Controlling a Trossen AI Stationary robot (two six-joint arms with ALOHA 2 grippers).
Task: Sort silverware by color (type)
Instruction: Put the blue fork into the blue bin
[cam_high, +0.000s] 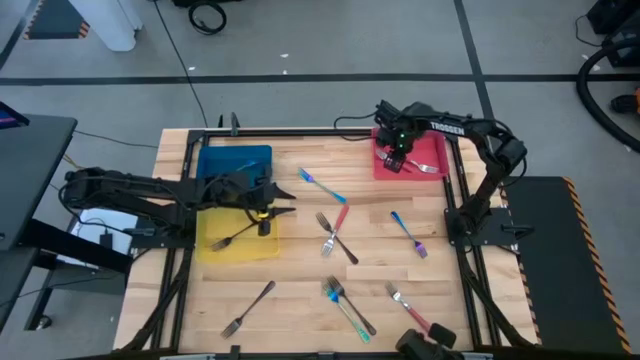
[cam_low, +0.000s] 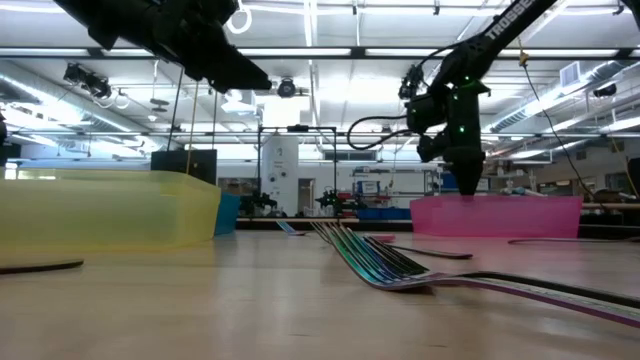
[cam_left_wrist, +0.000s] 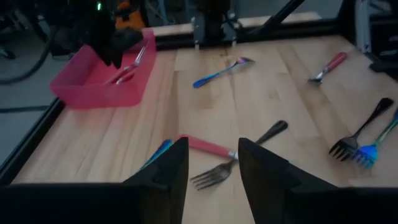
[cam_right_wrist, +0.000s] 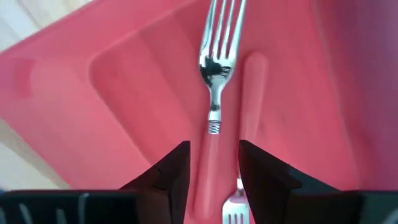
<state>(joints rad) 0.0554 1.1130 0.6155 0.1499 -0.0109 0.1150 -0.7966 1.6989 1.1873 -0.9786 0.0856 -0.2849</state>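
Note:
My right gripper (cam_high: 397, 160) hangs open, pointing down, over the red tray (cam_high: 432, 145) at the far right. Below its fingers (cam_right_wrist: 213, 168) two red-handled forks (cam_right_wrist: 214, 118) lie flat side by side on the tray floor, pointing opposite ways. My left gripper (cam_high: 288, 207) is open and empty, close to level, beside the yellow tray (cam_high: 215, 250), which holds a dark fork (cam_high: 232, 238). Ahead of its fingers (cam_left_wrist: 212, 168) a red-handled fork (cam_left_wrist: 208, 148) and a dark fork (cam_left_wrist: 249, 149) lie crossed on the table.
A blue tray (cam_high: 235, 160) sits behind the yellow one. Loose forks lie on the wood: a blue one (cam_high: 322, 185), a blue-purple one (cam_high: 408, 232), a dark one (cam_high: 250, 308), a teal and dark pair (cam_high: 347, 302), a red one (cam_high: 410, 310). A black frame borders the table.

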